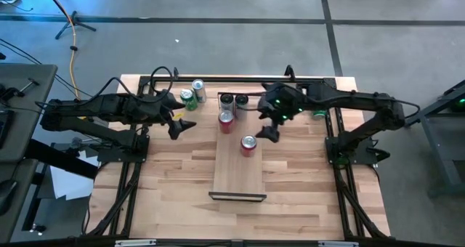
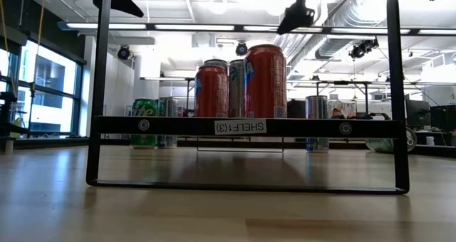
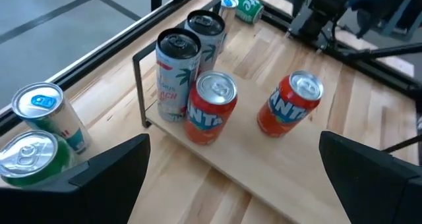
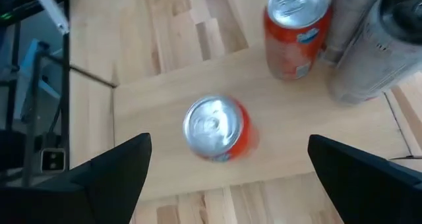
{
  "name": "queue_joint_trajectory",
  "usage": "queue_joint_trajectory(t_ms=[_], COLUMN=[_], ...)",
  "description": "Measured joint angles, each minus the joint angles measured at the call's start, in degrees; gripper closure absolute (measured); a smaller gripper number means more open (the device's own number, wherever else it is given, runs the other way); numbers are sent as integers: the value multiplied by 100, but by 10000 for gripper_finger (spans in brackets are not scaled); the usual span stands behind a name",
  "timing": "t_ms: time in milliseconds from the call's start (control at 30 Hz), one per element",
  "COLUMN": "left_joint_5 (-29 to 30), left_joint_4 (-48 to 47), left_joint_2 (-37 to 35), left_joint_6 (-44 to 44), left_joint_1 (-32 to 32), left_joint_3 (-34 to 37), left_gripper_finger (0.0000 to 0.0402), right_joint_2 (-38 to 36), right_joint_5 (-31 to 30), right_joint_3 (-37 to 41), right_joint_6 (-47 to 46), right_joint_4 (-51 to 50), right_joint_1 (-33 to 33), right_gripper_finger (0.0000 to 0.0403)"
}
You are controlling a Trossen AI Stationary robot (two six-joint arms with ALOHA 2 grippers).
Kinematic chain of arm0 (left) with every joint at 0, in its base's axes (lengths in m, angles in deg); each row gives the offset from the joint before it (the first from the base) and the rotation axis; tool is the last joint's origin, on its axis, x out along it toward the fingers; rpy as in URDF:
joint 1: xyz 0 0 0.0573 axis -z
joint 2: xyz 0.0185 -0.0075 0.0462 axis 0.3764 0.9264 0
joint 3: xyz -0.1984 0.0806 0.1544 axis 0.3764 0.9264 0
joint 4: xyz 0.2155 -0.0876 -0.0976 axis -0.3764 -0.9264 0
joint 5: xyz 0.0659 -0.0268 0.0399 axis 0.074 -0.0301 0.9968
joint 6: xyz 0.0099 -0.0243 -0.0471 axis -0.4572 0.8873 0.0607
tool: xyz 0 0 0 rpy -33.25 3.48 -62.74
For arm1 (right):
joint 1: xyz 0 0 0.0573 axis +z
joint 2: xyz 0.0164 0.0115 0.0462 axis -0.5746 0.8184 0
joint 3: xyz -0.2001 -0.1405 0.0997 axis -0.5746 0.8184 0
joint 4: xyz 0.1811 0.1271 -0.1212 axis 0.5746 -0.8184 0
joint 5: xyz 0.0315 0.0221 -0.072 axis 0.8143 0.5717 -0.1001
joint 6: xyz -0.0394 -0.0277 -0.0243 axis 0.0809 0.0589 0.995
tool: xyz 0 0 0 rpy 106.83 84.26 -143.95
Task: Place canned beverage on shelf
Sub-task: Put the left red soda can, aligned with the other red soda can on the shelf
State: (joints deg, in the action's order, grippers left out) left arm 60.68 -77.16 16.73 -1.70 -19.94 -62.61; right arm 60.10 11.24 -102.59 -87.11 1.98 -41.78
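Note:
The shelf [image 1: 238, 167] is a pale board on the tabletop, with dark frames at its short ends. Two red cans stand upright on it, one nearer the middle [image 1: 248, 144] [image 4: 216, 128], one farther back [image 1: 226, 120] [image 3: 211, 105]. Two tall slim cans [image 1: 227, 100] [image 3: 177, 72] stand at its far end. A green can [image 1: 187, 97] and a blue-topped can [image 1: 197, 89] stand on the table left of the shelf. My left gripper [image 1: 182, 125] is open, above the table left of the shelf. My right gripper [image 1: 269, 131] is open, raised above the nearer red can.
Another green can [image 1: 320, 114] lies at the far right near the right arm; it also shows in the left wrist view [image 3: 245, 5]. The near half of the shelf [image 1: 236, 181] and the tabletop [image 1: 174, 196] in front of it are bare wood.

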Motion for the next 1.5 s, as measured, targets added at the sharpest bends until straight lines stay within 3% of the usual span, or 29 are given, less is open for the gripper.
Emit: queue_joint_trajectory(t_ms=[133, 300, 400, 533, 733, 900, 1033, 1200, 1367, 1500], left_joint_5=[52, 69, 96, 183, -103, -255, -256, -256, -258, -258], left_joint_4=[173, 300, 312, 323, 319, 309, 305, 303, 303, 303], left_joint_2=[0, 0, 0, 0, 0, 0, 0, 0, 0, 0], left_joint_6=[176, 136, 126, 123, 136, 132, 125, 125, 123, 123], left_joint_1=[0, 0, 0, -1, 2, 4, 4, 4, 5, 7], left_joint_3=[0, 0, 0, 0, 0, 0, 0, 0, 0, 0], left_gripper_finger=[5, 5, 5, 5, 5, 5, 5, 5, 5, 5], right_joint_2=[-650, -1356, -1449, -1230, -614, -141, 138, 253, 231, 229], right_joint_5=[-79, -168, -296, -928, -1859, -2484, -2585, -2653, -2922, -2917], right_joint_3=[747, 1885, 2335, 2593, 2512, 2497, 2497, 2536, 2910, 3601], right_joint_6=[-252, -1535, -2184, -2288, -1808, -2322, -2425, -2441, -2565, -2763], right_joint_4=[394, 1631, 2793, 3941, 4044, 4079, 4294, 4316, 4374, 5449], right_joint_1=[261, 980, 1559, 2207, 2637, 2725, 2843, 2999, 3125, 3118], right_gripper_finger=[8, 10, 19, 54, 152, 283, 387, 376, 398, 399])
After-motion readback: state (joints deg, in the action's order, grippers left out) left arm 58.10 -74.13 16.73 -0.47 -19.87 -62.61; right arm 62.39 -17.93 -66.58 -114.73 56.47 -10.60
